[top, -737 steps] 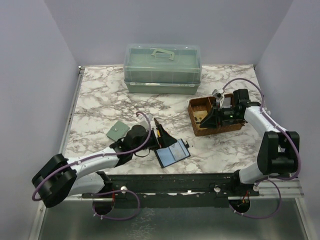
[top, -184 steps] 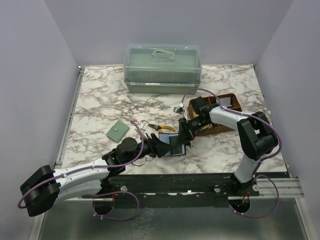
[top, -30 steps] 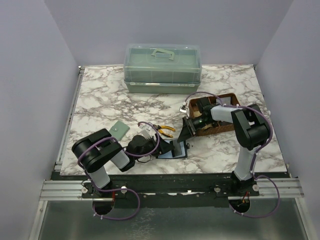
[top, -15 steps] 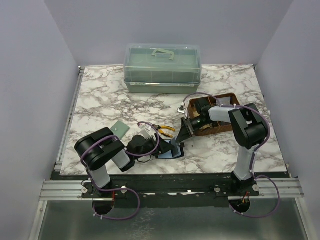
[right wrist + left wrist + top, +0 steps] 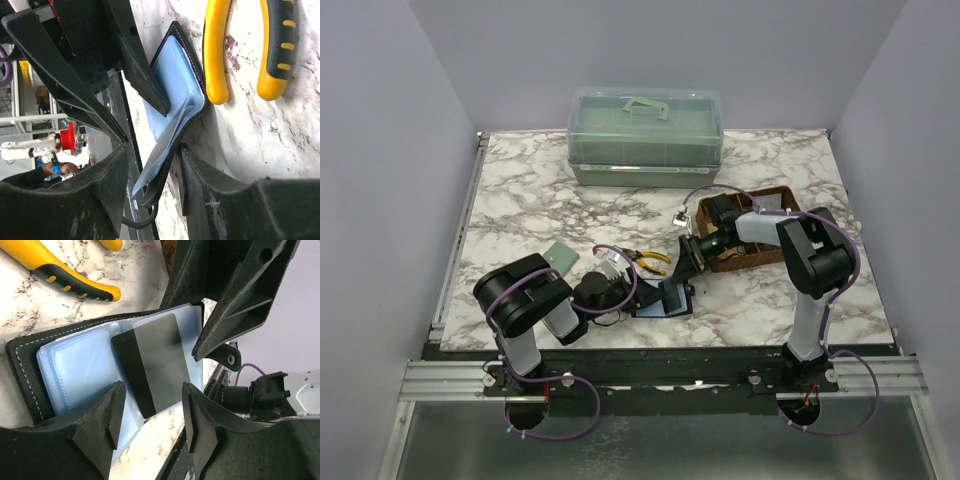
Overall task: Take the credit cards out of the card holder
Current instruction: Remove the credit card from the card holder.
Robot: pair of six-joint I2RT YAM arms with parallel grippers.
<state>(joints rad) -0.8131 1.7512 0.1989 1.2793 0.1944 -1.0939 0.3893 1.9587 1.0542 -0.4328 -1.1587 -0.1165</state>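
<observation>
- A marble-patterned table (image 5: 520,200) is being viewed from above, with both arms bent in toward its near middle.
- The card holder (image 5: 665,300) is being shown lying open on the table close to the front edge. Its blue-grey clear sleeves are turned upward and a gripper is placed at either side.
- One grey credit card (image 5: 150,360), with a dark band along one long side, is being seen lying slanted on the sleeves.
- The left gripper (image 5: 152,390) is being held about half apart, with one finger on each side of the card's near end. The card is not being pinched yet.
- The right gripper (image 5: 152,150) is being held narrowly apart around a leaf of the holder that is tilted up off the table. Whether that leaf is being clamped cannot be told.
- Yellow-handled pliers (image 5: 646,257) are being shown lying just beyond the holder.
- A sage-green wallet (image 5: 558,259) is being shown to the left, apart from the holder.
- A brown tray (image 5: 752,264) is being partly covered by the right arm.
- A green lidded box (image 5: 645,130) is being shown at the far edge.
</observation>
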